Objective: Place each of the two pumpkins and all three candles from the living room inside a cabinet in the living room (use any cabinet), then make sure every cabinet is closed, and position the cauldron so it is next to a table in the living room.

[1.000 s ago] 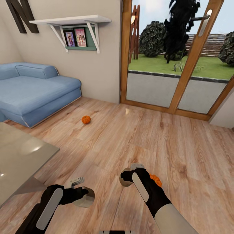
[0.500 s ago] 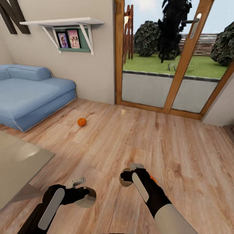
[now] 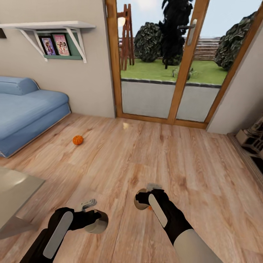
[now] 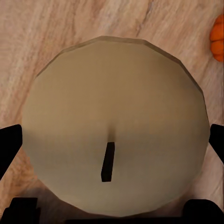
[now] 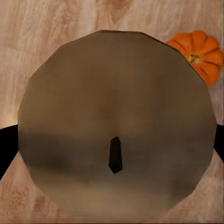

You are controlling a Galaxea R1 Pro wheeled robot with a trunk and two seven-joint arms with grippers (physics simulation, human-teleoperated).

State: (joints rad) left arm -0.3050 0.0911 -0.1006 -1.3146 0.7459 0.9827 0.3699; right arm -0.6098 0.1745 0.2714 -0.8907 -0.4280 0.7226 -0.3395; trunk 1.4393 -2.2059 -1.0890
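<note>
My left gripper (image 3: 95, 220) is shut on a grey-beige candle (image 3: 97, 223), whose wick top faces the left wrist camera (image 4: 114, 126) between the dark fingers (image 4: 9, 151). My right gripper (image 3: 142, 200) is shut on a second candle (image 3: 140, 203), which looms large in the right wrist view (image 5: 116, 126). One orange pumpkin (image 3: 77, 140) lies on the wood floor near the sofa. Another pumpkin (image 5: 198, 53) lies on the floor just beyond the right-hand candle. In the head view it is a sliver (image 3: 149, 208) under my right wrist, and its edge (image 4: 218, 39) shows in the left wrist view.
A blue sofa (image 3: 25, 109) stands at the left under a white wall shelf (image 3: 47, 26). A glass table corner (image 3: 14, 190) is close at my left. Wood-framed glass doors (image 3: 157, 73) face the garden ahead. Pale blocks (image 3: 252, 140) sit at the right wall.
The camera has turned to the right, so sofa, table and door slid left in the picture. Both arms hold their candles in the same pose. The near pumpkin is more hidden by my right wrist.
</note>
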